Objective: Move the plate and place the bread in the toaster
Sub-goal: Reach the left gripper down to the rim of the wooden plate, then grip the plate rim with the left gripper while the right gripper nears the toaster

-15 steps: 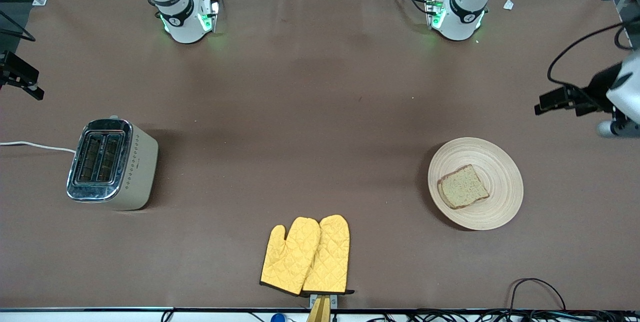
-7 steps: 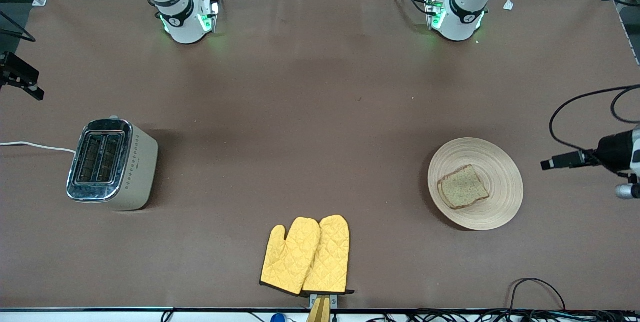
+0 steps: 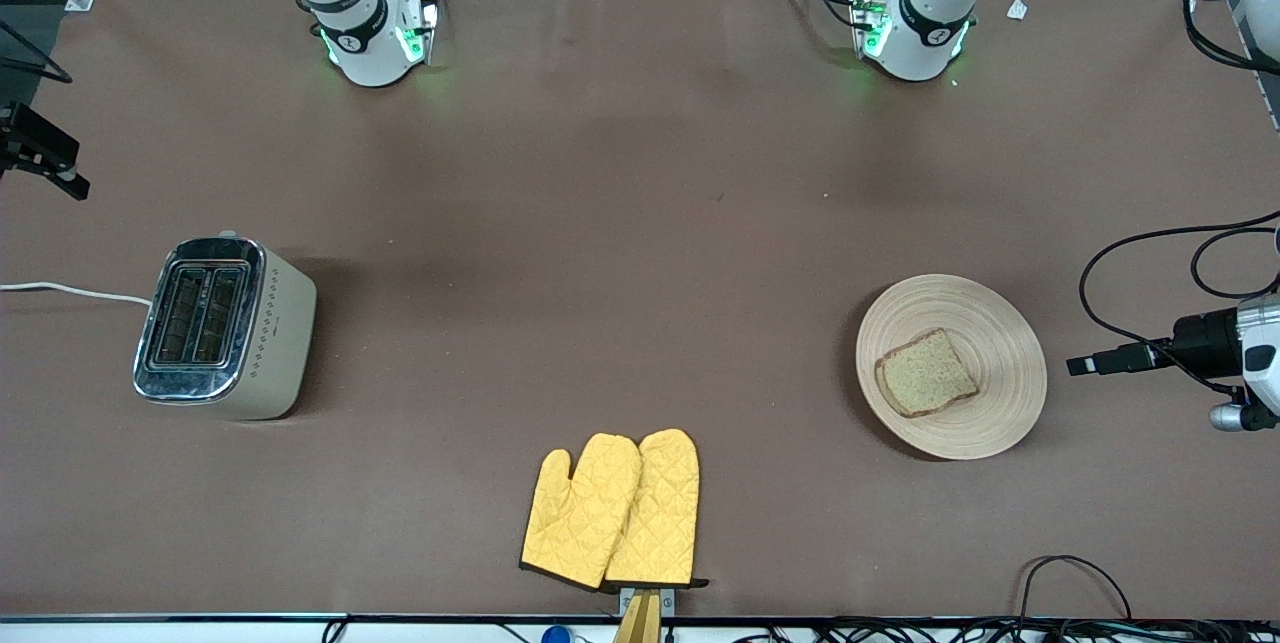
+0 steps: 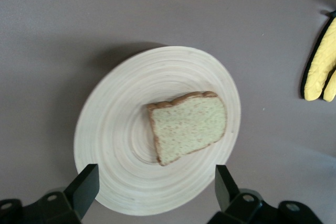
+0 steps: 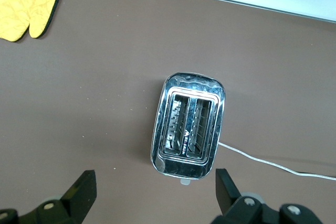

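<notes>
The pale wooden plate [image 3: 1000, 323] lies toward the left arm's end of the table, with the slice of brown bread [image 3: 927, 373] on it. The cream toaster [image 3: 222, 327] stands upright toward the right arm's end, slots empty. My left gripper [image 4: 156, 179] is open and empty, up in the air beside the plate at the table's end; its view looks down on the plate [image 4: 121, 129] and the bread [image 4: 189, 127]. My right gripper [image 5: 155, 184] is open and empty, high beside the toaster [image 5: 189, 129], and waits.
A pair of yellow oven mitts [image 3: 612, 511] lies at the table's edge nearest the front camera, between toaster and plate. The toaster's white cord [image 3: 70, 290] runs off the table's end. Loose cables hang by the left arm's hand.
My left gripper has moved along the table's end to a spot level with the plate. The right arm, plate, bread and toaster have not moved.
</notes>
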`<state>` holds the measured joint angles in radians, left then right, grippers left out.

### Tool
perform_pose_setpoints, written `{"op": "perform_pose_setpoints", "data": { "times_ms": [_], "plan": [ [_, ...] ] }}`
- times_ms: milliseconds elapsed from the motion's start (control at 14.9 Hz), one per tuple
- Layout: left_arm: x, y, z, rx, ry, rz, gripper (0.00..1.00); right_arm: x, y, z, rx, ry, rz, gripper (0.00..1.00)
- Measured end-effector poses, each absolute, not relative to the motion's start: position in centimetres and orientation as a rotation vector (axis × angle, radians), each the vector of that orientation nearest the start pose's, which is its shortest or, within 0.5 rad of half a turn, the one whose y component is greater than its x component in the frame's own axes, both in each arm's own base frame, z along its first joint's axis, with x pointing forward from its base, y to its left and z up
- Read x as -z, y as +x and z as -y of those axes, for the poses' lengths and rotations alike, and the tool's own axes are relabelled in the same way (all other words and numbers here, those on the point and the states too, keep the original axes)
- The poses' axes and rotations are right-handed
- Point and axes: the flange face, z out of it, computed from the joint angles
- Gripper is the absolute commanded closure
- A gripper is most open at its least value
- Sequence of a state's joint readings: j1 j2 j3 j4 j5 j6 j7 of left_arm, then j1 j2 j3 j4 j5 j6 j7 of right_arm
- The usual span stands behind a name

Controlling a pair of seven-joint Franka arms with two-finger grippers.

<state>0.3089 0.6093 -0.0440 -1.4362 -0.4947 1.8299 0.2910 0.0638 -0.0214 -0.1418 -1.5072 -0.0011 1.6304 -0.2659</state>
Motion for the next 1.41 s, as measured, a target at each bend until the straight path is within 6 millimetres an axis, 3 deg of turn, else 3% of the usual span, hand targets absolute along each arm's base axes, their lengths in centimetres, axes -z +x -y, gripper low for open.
{"op": "perform_pose_setpoints", "data": {
  "times_ms": [269, 538, 739, 941, 1143, 1412],
  "plan": [
    [-26.8, 67.6, -18.6, 0.042, 2.570, -0.106, 0.18, -67.1, 55.2, 4.2, 0.227, -3.111, 0.291, 0.00],
    [-21.8, 66.8, -19.9, 0.021, 2.483, -0.049, 0.33, -67.1, 55.2, 4.2, 0.227, -3.107, 0.290, 0.00],
    [-19.1, 66.4, -20.0, 0.019, 2.452, -0.003, 0.41, -67.1, 55.3, 4.2, 0.235, -3.106, 0.289, 0.00],
    [-17.6, 66.1, -20.3, 0.016, 2.441, 0.031, 0.52, -66.8, 55.4, 4.0, 0.227, -3.090, 0.287, 0.00],
    [-17.5, 66.1, -20.4, 0.012, 2.439, 0.040, 0.64, -66.1, 55.5, 3.9, 0.202, -3.084, 0.286, 0.00],
    [-16.8, 66.0, -20.2, -0.004, 2.415, 0.049, 0.74, -63.5, 56.0, 3.9, 0.087, -3.079, 0.286, 0.00]
  ]
}}
